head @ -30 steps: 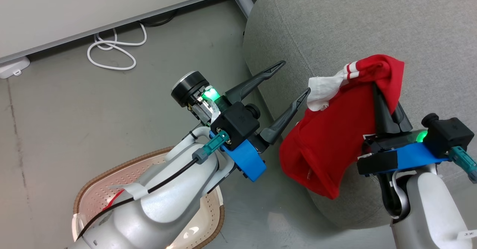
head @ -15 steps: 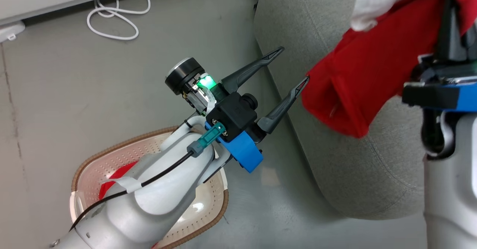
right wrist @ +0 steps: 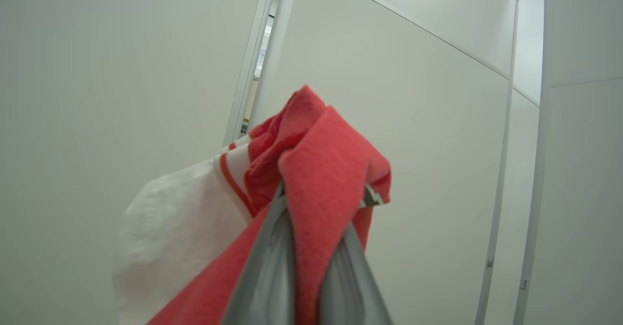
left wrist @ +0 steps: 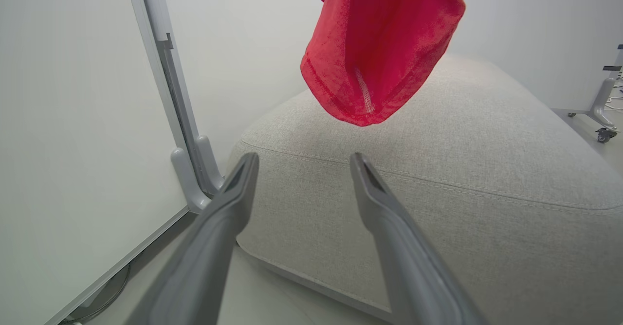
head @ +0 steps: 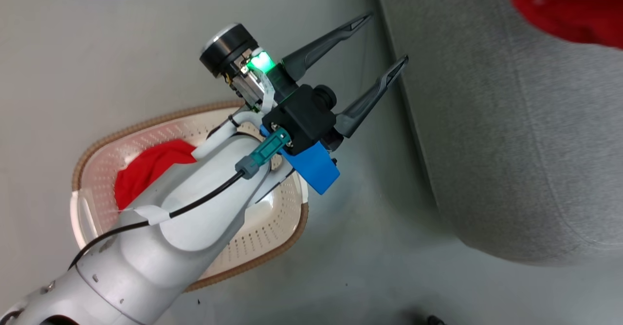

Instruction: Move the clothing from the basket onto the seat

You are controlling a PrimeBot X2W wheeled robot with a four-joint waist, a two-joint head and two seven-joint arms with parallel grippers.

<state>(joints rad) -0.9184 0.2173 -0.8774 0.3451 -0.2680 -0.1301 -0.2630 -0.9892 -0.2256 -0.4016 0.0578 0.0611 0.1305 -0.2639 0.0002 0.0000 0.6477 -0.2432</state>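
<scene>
My right gripper is shut on a red garment with white striped trim, held high; its hem hangs above the grey seat as a red fold and shows at the head view's top right corner. My left gripper is open and empty, its fingers pointing at the seat's edge over the floor. A second red garment lies in the cream basket with the brown rim, partly hidden under my left forearm.
A white partition panel on a grey metal foot stands left of the seat. A wheeled stand is at the far right. Grey floor surrounds the basket.
The head view has tilted down and left, so the cable and wall left the picture. My right gripper rose with the red garment, out of the top right. The left gripper stays open.
</scene>
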